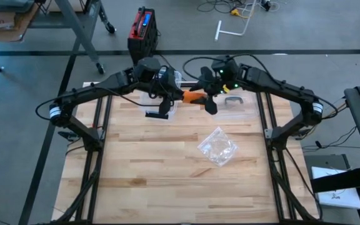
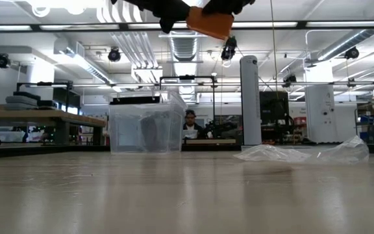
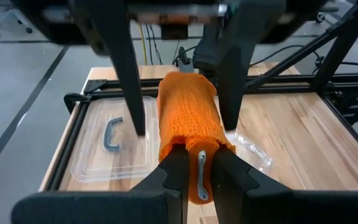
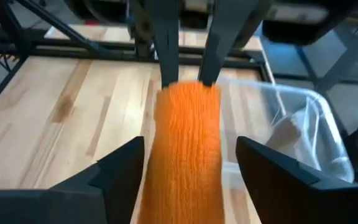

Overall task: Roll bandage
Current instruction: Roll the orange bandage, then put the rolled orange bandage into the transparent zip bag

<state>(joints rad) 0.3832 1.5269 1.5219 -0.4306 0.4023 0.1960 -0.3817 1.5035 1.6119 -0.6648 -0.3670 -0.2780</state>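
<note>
While both arms meet in the air over the far side of the table, the orange bandage hangs between them, well above the wood. Left gripper is pinched tight on one end of the bandage, with a small metal clip showing between its fingers. Right gripper has its fingers spread wide, one on each side of the strip, not touching it (so only the left arm holds it now).

Key relation: the bandage's long axis runs from one gripper straight toward the other, and it lies dead centre between the right fingers. The right arm is the free one and sits right at the loose end, so a re-grip there looks like the next need for rolling.

Below and aside: clear lid with a grey handle, clear bin, crumpled plastic bag mid-table. Low view shows the bandage only at the top edge.
</note>
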